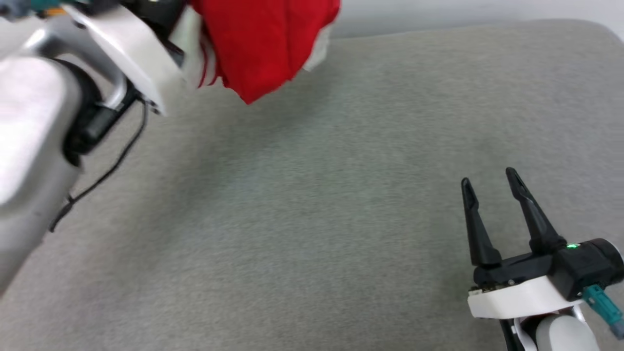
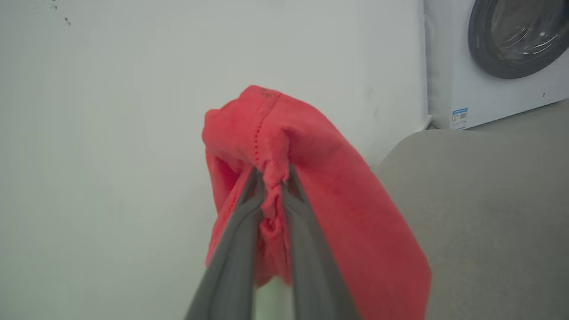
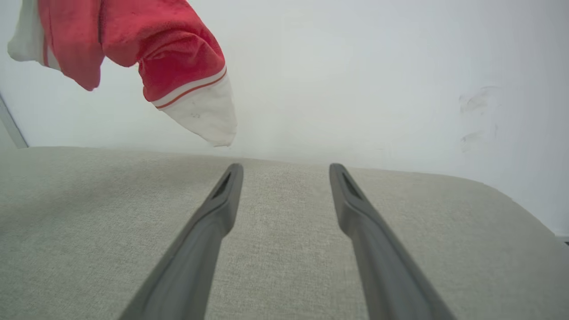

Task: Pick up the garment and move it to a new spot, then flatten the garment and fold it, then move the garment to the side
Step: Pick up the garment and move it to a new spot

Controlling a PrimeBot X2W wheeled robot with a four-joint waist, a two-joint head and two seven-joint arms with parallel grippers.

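The garment (image 1: 263,44) hangs lengthwise downward from the left pincer (image 2: 272,177).

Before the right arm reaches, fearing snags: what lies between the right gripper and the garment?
Bare grey surface, in the head view, from the right gripper to the garment.

It looks like a laundry room: a white washer (image 2: 498,66) stands by a bare wall (image 2: 133,111), near a soft grey table (image 1: 312,219).
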